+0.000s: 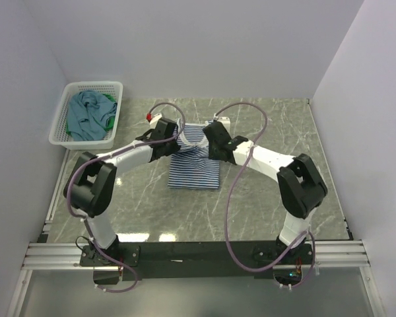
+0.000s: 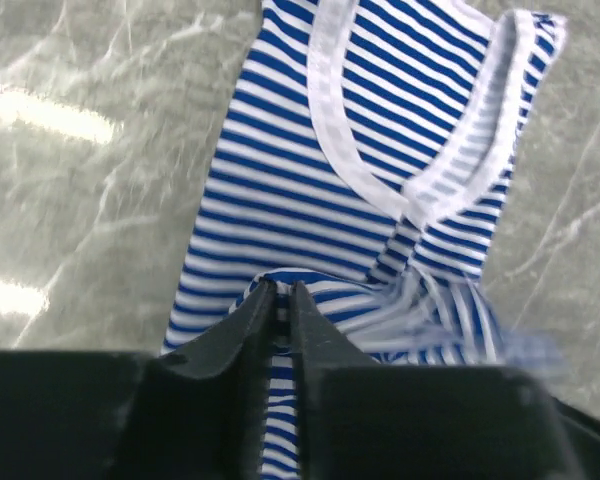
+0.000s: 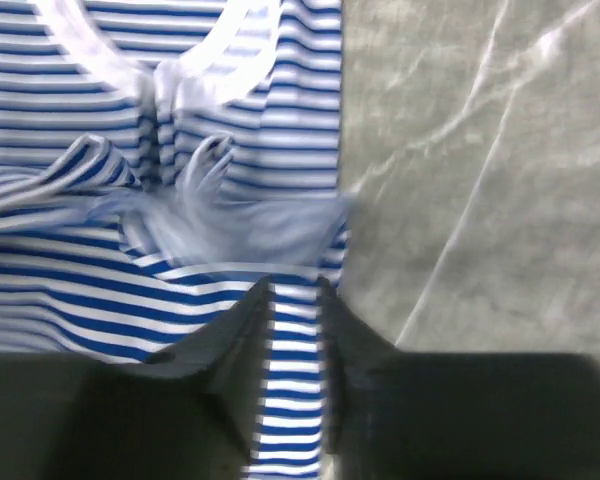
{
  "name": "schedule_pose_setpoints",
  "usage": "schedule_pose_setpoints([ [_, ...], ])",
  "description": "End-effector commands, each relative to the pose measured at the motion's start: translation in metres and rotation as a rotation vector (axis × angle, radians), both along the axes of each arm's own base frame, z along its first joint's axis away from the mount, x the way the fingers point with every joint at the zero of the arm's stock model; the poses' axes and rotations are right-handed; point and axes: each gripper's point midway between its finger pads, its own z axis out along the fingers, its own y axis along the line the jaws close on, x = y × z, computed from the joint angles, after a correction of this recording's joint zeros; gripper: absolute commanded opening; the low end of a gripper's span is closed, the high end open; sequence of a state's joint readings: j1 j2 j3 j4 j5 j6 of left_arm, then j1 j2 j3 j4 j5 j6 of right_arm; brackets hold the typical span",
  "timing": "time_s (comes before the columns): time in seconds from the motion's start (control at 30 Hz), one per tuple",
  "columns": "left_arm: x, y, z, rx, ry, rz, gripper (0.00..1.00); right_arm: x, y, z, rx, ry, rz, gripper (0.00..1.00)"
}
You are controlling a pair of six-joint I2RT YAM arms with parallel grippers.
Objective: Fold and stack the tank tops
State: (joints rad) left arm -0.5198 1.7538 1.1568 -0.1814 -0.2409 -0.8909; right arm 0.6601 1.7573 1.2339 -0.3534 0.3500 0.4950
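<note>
The navy-and-white striped tank top (image 1: 195,168) lies in the middle of the table, its far part lifted and bunched between my two grippers. My left gripper (image 1: 176,135) is opening to let go of the striped cloth (image 2: 310,180). My right gripper (image 1: 210,137) is opening and has let go of the cloth's other edge (image 3: 180,280). The teal-blue tank top (image 1: 86,113) and the bright green tank top (image 1: 109,123) lie crumpled in the basket.
The white lattice basket (image 1: 62,113) stands at the far left corner of the grey marbled table (image 1: 270,125). White walls close in the left, far and right sides. A small red object (image 1: 149,117) shows by the left wrist.
</note>
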Motion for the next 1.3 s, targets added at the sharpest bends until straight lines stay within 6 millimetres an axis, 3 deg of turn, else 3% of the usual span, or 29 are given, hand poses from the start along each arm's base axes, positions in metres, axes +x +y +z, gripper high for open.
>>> schedule_pose_setpoints([
  [0.0,0.022,-0.010,0.011,-0.042,-0.047,-0.058,0.33,0.030,0.006,0.011,0.020,-0.040,0.048,0.44],
  [0.03,0.025,-0.009,0.014,-0.050,-0.060,-0.054,0.39,0.034,0.004,0.013,0.026,-0.044,0.044,0.55],
  [0.13,0.025,-0.001,0.027,-0.051,-0.096,-0.026,0.53,0.045,-0.008,0.026,0.068,-0.072,0.029,0.62],
  [0.27,0.016,0.009,0.055,-0.071,-0.141,0.007,0.53,0.043,-0.021,0.046,0.100,-0.095,-0.012,0.62],
  [0.37,0.004,0.016,0.057,-0.077,-0.127,0.025,0.49,0.022,-0.022,0.045,0.125,-0.062,-0.013,0.59],
  [0.43,-0.010,0.013,0.051,-0.094,-0.098,0.019,0.44,0.003,-0.018,0.030,0.121,-0.023,0.000,0.58],
  [0.5,-0.026,0.009,0.046,-0.115,-0.102,-0.004,0.37,-0.007,-0.005,0.029,0.150,-0.031,0.025,0.56],
  [0.6,-0.058,-0.017,0.033,-0.152,-0.078,-0.070,0.26,-0.013,0.006,0.018,0.149,-0.014,0.020,0.52],
  [0.73,-0.092,-0.034,0.008,-0.157,-0.026,-0.100,0.18,-0.033,0.018,-0.006,0.122,0.042,0.019,0.46],
  [0.8,-0.110,-0.033,-0.010,-0.134,0.016,-0.098,0.12,-0.042,0.020,-0.015,0.119,0.052,0.017,0.46],
  [0.97,-0.134,-0.016,-0.045,-0.107,0.069,-0.034,0.10,-0.082,0.015,-0.057,0.082,0.134,0.023,0.44],
  [1.13,-0.156,-0.013,-0.065,-0.081,0.115,-0.045,0.08,-0.117,0.001,-0.087,0.061,0.190,0.016,0.43],
  [1.27,-0.175,-0.007,-0.075,-0.083,0.141,-0.047,0.07,-0.132,-0.011,-0.097,0.043,0.212,-0.006,0.43],
])
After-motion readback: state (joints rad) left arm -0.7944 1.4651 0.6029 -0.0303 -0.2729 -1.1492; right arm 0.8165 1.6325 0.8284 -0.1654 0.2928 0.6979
